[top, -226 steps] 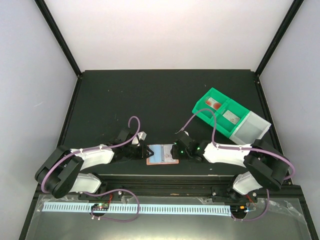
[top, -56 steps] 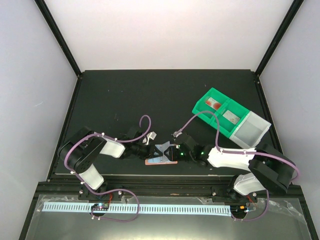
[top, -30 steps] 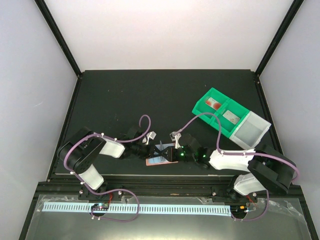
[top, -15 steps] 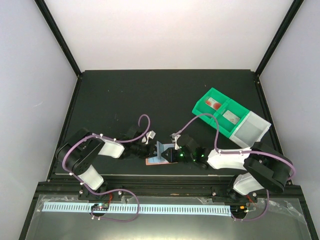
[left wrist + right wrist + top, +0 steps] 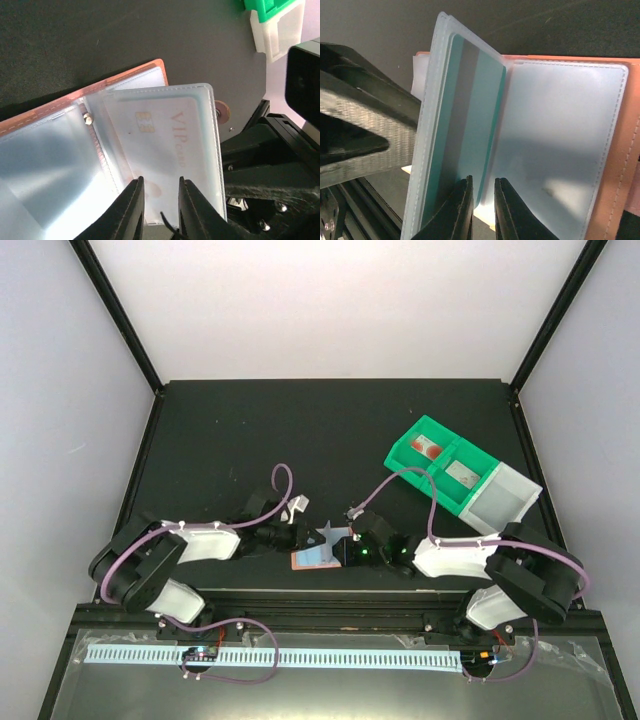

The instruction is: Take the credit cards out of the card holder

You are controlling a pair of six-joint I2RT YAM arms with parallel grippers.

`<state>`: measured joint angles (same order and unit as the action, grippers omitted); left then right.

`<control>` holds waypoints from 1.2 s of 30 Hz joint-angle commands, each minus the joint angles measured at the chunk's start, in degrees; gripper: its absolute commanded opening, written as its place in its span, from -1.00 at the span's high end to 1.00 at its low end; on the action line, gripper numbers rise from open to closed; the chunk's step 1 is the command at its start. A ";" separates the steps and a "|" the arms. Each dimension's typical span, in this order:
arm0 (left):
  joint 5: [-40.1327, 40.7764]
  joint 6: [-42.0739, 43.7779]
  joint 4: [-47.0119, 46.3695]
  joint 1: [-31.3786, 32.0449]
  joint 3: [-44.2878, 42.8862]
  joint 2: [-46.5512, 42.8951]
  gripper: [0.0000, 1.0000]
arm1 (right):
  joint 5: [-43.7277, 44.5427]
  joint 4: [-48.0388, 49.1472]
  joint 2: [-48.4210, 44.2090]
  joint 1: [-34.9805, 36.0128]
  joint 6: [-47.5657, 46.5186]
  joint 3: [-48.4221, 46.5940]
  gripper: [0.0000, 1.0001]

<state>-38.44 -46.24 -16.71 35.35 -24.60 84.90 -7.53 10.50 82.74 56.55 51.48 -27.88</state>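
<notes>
Table: a black work surface (image 5: 250,440) with both arms reaching inward along its near edge.
Green bin (image 5: 440,465): at the right rear, well apart from the work, with a white compartment on its near end.
Card holder (image 5: 302,562): lies open and flat near the front centre of the table, between the two grippers. Its salmon cover shows round the clear pockets in both wrist views (image 5: 125,75) (image 5: 615,165).
Clear sleeve (image 5: 325,540): one leaf of the holder stands up off the open cover, just between the two sets of fingers.
Pale card (image 5: 165,135): marked "VIP", with a chip, inside the sleeve face turned to the left wrist.
Teal card (image 5: 465,120): with a dark stripe, inside the sleeve face turned to the right wrist.
Left gripper (image 5: 161,182): jaws a narrow gap apart, tips at the sleeve's lower edge below the pale card. Whether they pinch it cannot be told.
Right gripper (image 5: 483,179): jaws likewise narrow, tips at the lower corner of the teal card's sleeve, beside the fold. A grip cannot be told here either.
Snap (image 5: 221,111): a small round tab past the sleeve's right edge.
</notes>
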 commanded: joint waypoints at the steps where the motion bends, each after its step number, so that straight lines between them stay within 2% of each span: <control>1: 1.51 -0.19 2.85 0.30 -0.09 -2.76 0.55 | 2.51 -0.19 0.96 0.22 -0.96 -1.45 0.69; 14: 0.25 -1.50 3.53 0.27 0.29 -6.28 0.08 | -1.57 4.57 2.58 0.22 -2.16 -2.18 0.69; 20: 0.14 -1.21 3.75 0.26 0.93 -7.79 0.02 | -2.41 5.57 3.47 0.22 -1.68 -2.12 0.69; 23: 0.83 -0.68 4.27 0.30 1.21 -8.10 0.09 | -2.05 5.17 3.48 0.23 -1.52 -2.05 0.70; 30: 1.17 -0.51 3.83 0.30 1.37 -8.08 0.45 | -1.03 4.39 3.48 0.22 -0.79 -1.55 0.70; 36: 1.18 -0.54 3.48 0.31 1.48 -8.14 0.62 | -0.15 3.67 3.13 0.22 -0.73 -1.21 0.70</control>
<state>-37.54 -47.16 -12.82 35.35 -23.29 77.62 -9.17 14.09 85.56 56.55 50.30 -29.21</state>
